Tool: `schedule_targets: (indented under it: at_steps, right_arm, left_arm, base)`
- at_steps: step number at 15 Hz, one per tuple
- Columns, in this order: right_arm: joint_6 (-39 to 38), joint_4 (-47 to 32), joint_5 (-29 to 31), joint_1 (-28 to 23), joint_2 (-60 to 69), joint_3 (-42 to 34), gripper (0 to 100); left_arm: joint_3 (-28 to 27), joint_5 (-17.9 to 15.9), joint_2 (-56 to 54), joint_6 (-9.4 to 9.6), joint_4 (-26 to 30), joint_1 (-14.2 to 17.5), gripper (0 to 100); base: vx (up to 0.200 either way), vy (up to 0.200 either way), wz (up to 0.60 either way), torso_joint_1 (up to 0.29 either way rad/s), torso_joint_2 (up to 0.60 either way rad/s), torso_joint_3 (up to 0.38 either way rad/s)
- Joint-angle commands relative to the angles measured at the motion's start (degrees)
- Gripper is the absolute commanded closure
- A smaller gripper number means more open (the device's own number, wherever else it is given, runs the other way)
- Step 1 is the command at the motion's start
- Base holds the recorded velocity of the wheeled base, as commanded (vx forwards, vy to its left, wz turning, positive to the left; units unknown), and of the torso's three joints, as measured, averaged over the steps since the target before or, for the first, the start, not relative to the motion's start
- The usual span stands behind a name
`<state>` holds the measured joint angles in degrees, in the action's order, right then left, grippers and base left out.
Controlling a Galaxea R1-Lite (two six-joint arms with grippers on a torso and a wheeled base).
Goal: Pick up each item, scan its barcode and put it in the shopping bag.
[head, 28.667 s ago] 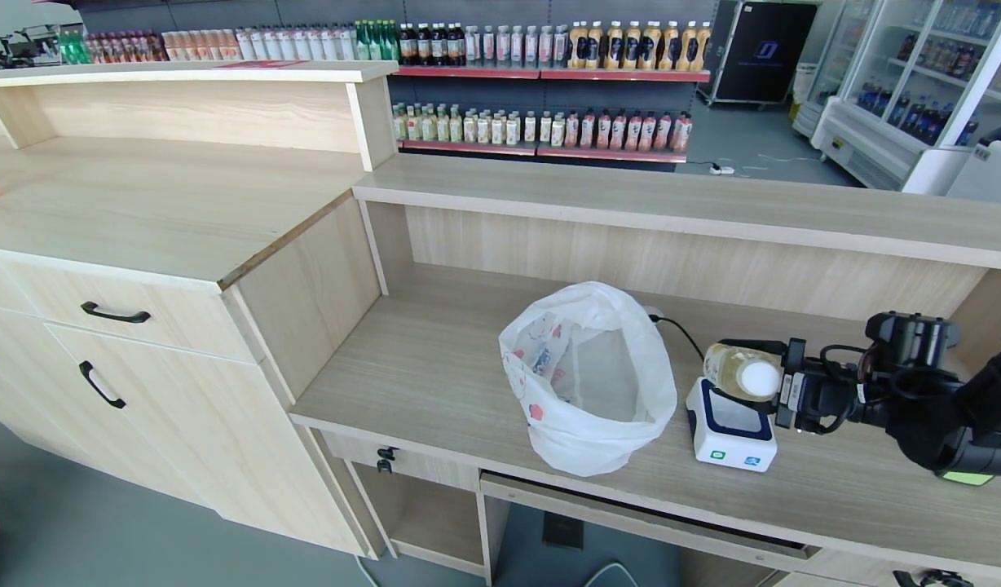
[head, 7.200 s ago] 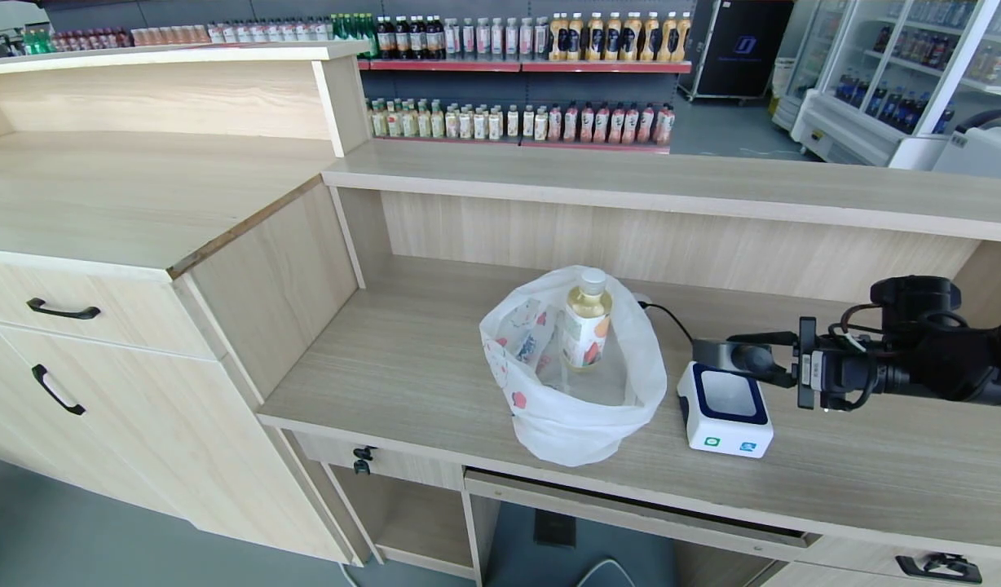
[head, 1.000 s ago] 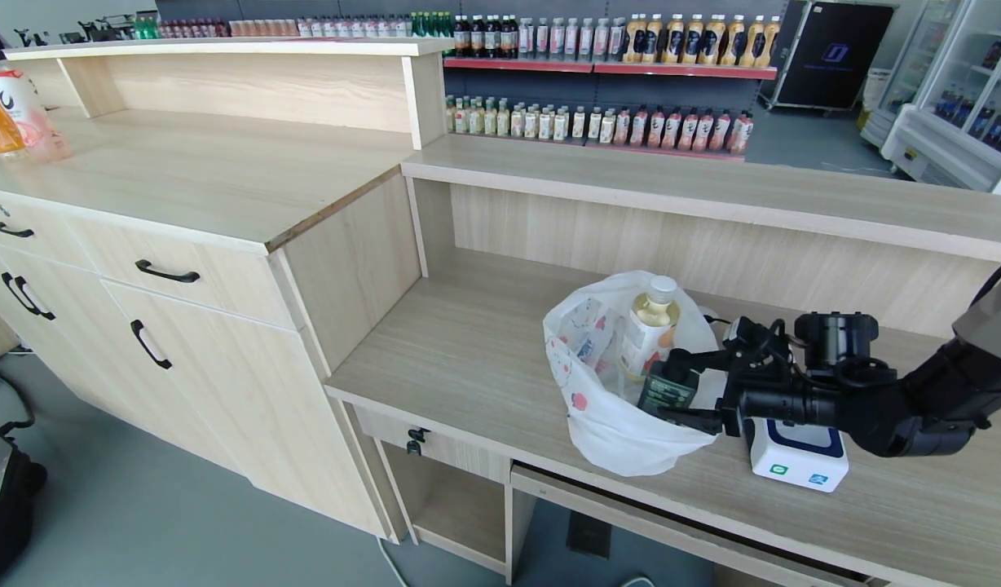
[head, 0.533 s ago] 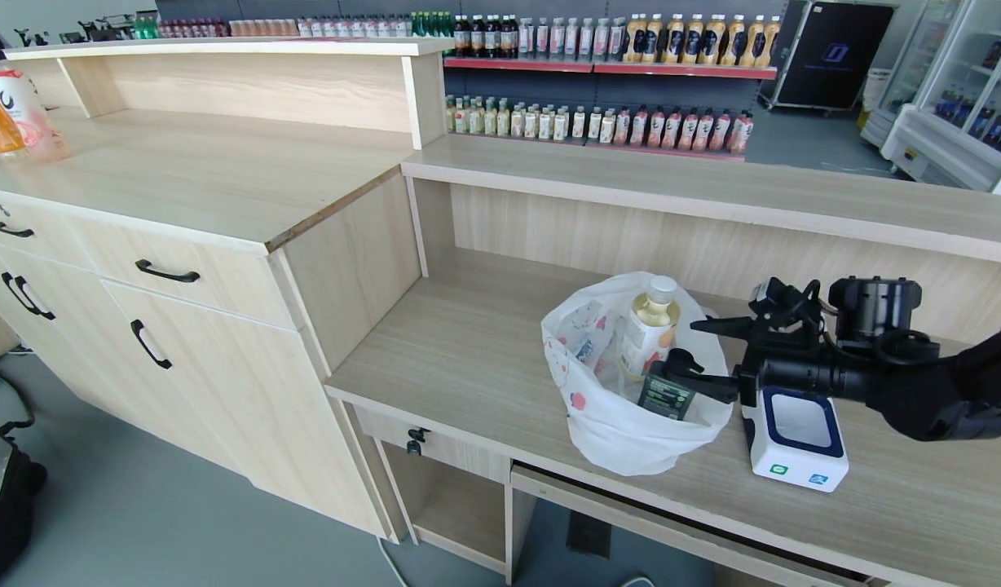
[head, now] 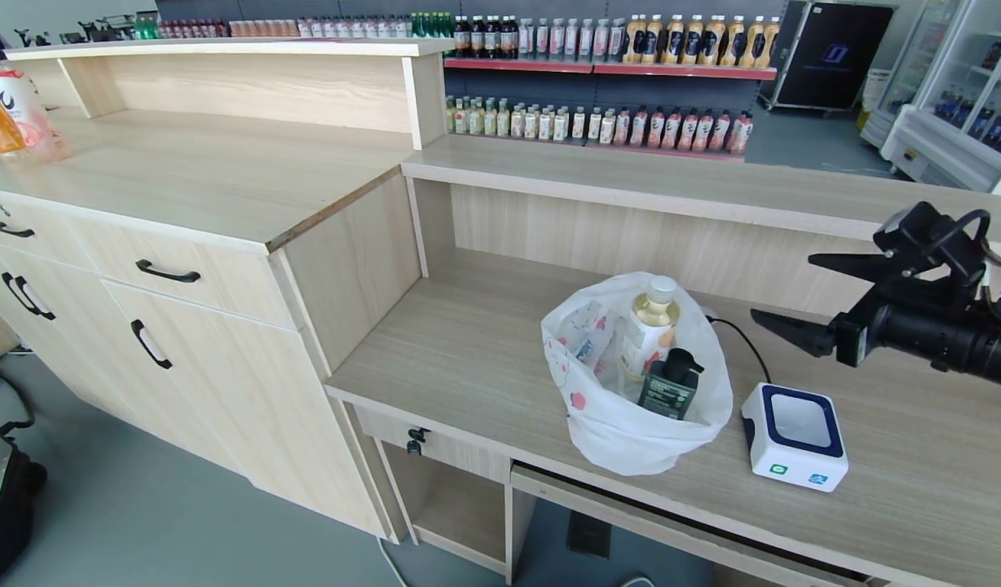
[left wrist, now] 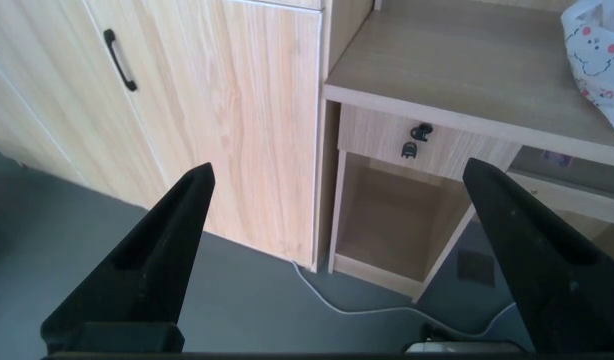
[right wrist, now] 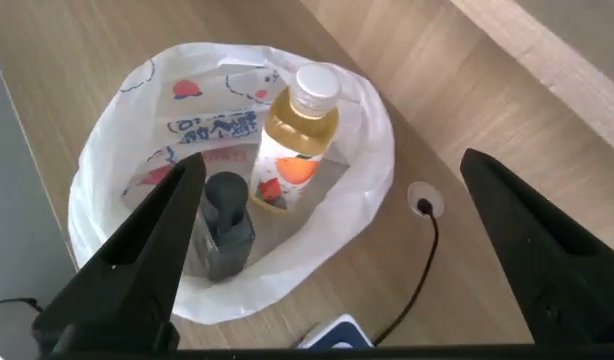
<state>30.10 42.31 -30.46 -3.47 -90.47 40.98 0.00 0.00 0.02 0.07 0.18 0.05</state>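
Head view: right gripper [head: 782, 287], fingers spread wide and empty; shopping bag [head: 623, 444], holding an upright drink bottle [head: 650, 330] and a dark bottle [head: 669, 385], stands below, to its left.

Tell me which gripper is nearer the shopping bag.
Right. The right gripper hangs open above the counter, up and to the right of the shopping bag; the left gripper is low, off the counter's front, near the cabinet and floor.
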Motion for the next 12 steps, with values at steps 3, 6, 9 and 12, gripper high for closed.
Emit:
schedule_targets:
  at_steps: [3,6,9,12]
  right_arm:
    - [-5.0,0.0,2.4,-2.2,7.8,1.6,0]
    - [-8.7,0.0,7.9,-2.2,9.5,2.9,0]
    - [-13.7,-0.1,14.2,-2.2,10.7,3.6,0]
    - [-18.9,-1.4,15.3,-6.9,12.9,1.0,0]
  left_arm:
    - [0.0,0.0,0.0,0.01,-0.1,0.0,0]
    - [0.0,0.0,0.0,0.01,0.0,0.0,0]
    - [0.0,0.0,0.0,0.01,0.0,0.0,0]
    - [0.0,0.0,0.0,0.01,-0.1,0.0,0]
  base:
    - [0.0,0.0,-0.6,0.002,0.01,0.002]
    - [0.0,0.0,-0.6,0.001,0.0,-0.001]
    - [0.0,0.0,-0.4,0.0,0.0,0.003]
    - [0.0,0.0,0.0,0.0,0.0,0.0]
